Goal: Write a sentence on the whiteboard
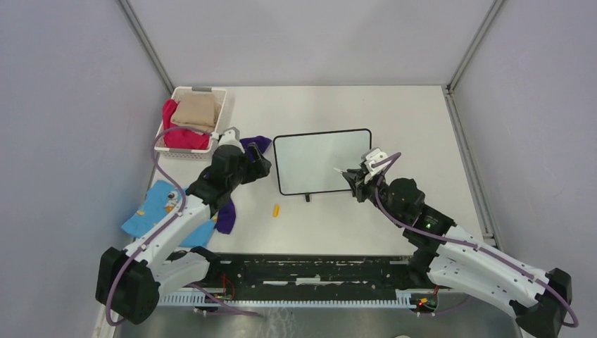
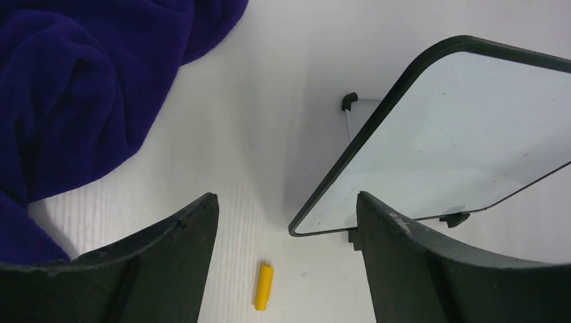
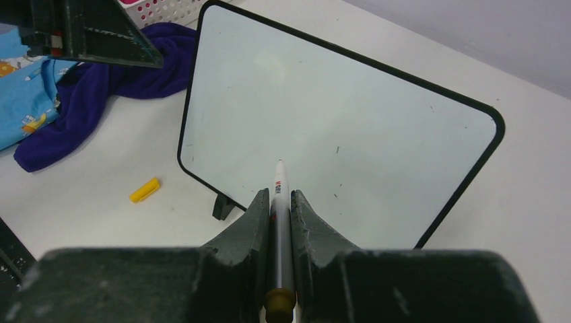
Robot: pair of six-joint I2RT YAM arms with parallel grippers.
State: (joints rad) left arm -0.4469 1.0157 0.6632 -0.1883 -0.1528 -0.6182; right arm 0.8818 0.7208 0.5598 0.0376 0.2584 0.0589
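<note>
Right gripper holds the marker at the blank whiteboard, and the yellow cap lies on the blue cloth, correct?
No. The yellow cap lies on the bare table, not on the blue cloth; the top external view shows it. The right gripper does hold the marker at the blank whiteboard.

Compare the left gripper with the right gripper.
The left gripper is open and holds nothing; the right gripper is shut on a marker. The left gripper hangs at the left end of the whiteboard, beside the purple cloth; the right gripper is at its right part, with the marker tip pointing at the blank face. Both have dark fingers and are close to the board.
</note>
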